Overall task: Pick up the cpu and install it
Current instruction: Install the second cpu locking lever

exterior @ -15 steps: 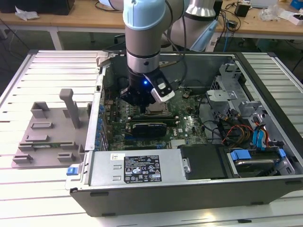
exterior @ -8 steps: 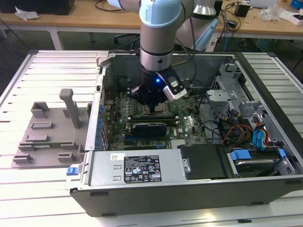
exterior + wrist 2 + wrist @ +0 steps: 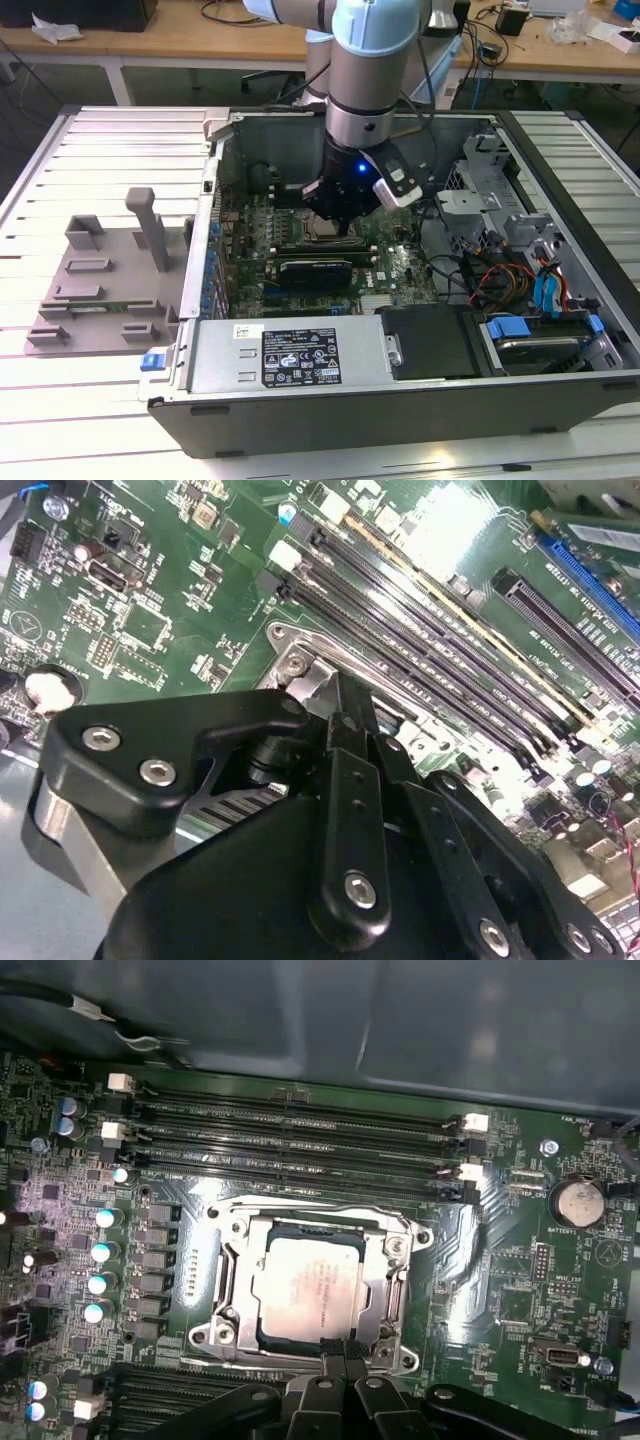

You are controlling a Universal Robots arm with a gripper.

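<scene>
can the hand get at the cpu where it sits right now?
Probably yes. In the first wrist view the cpu lies face-up inside the socket frame, nothing over its top, and the hand is right at its near edge. The frame hugs the chip's sides, so gripping its edges looks tight.

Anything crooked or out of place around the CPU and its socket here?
Nothing stands out. In the first wrist view the cpu lies flat and square inside the socket frame, edges parallel to it. The pincer sits at the chip's near edge, above the motherboard.
</scene>
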